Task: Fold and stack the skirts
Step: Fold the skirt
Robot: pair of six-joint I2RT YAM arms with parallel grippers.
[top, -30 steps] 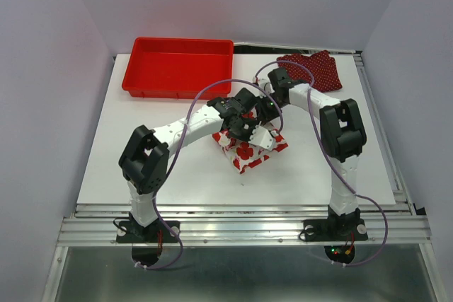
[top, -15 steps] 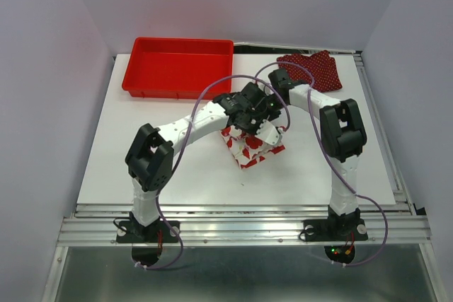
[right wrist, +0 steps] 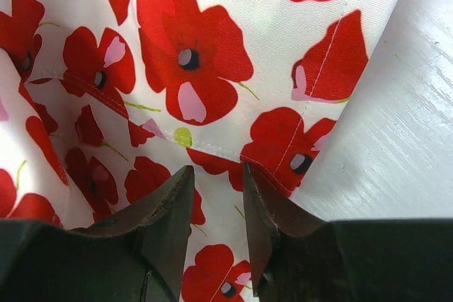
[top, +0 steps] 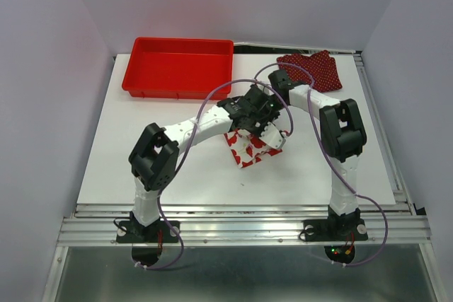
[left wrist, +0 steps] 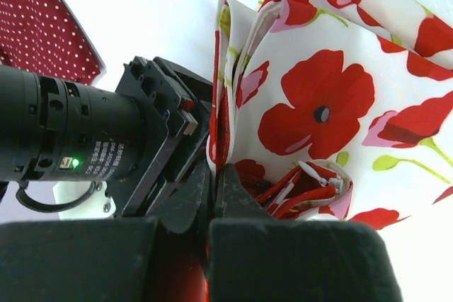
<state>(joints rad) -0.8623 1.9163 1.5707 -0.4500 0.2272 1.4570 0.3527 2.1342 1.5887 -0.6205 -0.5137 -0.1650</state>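
The white skirt with red flowers [top: 246, 152] lies bunched in the middle of the table. My left gripper [top: 267, 134] is shut on a folded edge of this flowered skirt [left wrist: 318, 104], cloth pinched between the fingertips of the left gripper [left wrist: 212, 175]. My right gripper [top: 260, 114] hovers close beside it, open. In the right wrist view the right gripper [right wrist: 216, 175] stands just over the flowered skirt [right wrist: 198, 54] near its hem, nothing between the fingers. The dark red polka-dot skirt [top: 311, 68] lies loose at the far right corner, also showing as polka-dot cloth [left wrist: 39, 26].
A red plastic tray [top: 178, 40] stands at the far left of the white table [top: 141, 139]. The two arms cross closely over the middle, and the right arm's black wrist [left wrist: 64, 132] sits right beside my left fingers.
My left gripper has carried the skirt's edge to the right and slightly away, folding the flowered skirt into a narrower bundle. The right gripper has stayed nearly still.
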